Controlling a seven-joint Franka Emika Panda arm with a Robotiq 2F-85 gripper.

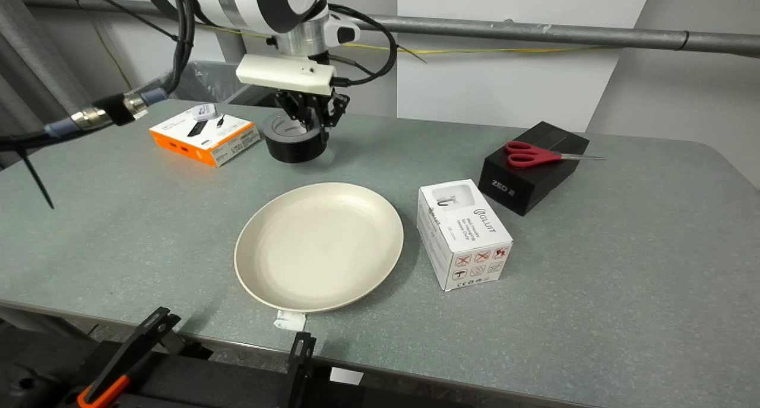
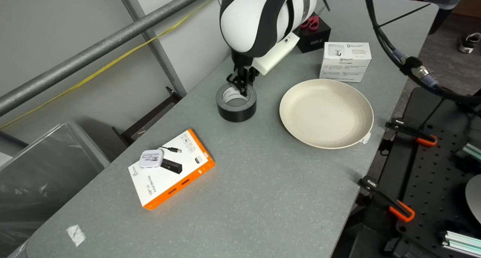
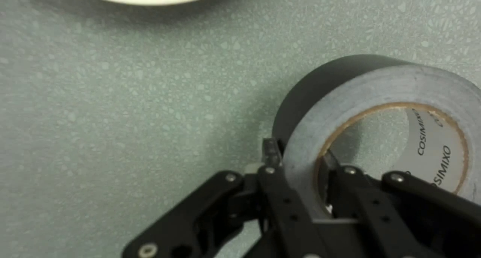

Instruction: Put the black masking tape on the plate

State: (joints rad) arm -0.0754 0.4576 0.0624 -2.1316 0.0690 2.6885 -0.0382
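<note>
1. Black masking tape (image 1: 295, 152): one roll, ring-shaped, hole facing up, lettered COSIMIXO inside the core. Located near the plate and farther from the orange-edged box (image 1: 208, 136). Whether its underside meets the worktop (image 1: 623, 289) is hard to tell from these angles.
2. End effector (image 3: 300, 158): black, two-fingered, clasping the wall of the tape. Its fingers (image 3: 272, 154) stand one outside the roll, one within the hole, as the wrist view records.
3. Plate: round, cream-white, shallow, plain-rimmed, face up on the worktop near its edge. White scrap (image 1: 290, 320) showing just at the rim.
4. White box (image 1: 466, 236): lettered GLUIT, on the worktop just beside the plate.
5. Black box (image 1: 537, 179): lettered ZED 2, on the worktop near the white box.
6. Scissors (image 1: 545, 156): red-handled, laid on the black box; blades projecting past its edge in an exterior view.
7. Orange-edged box: flat, white-topped, printed with pictures, lying on the worktop. Small white case (image 2: 151, 159) resting on top, near one corner.
8. Clamps (image 2: 387, 198): two, black with orange handles, at the worktop's edge in an exterior view.
9. Pipe (image 1: 534, 32): grey metal, running behind the worktop in both exterior views.
</note>
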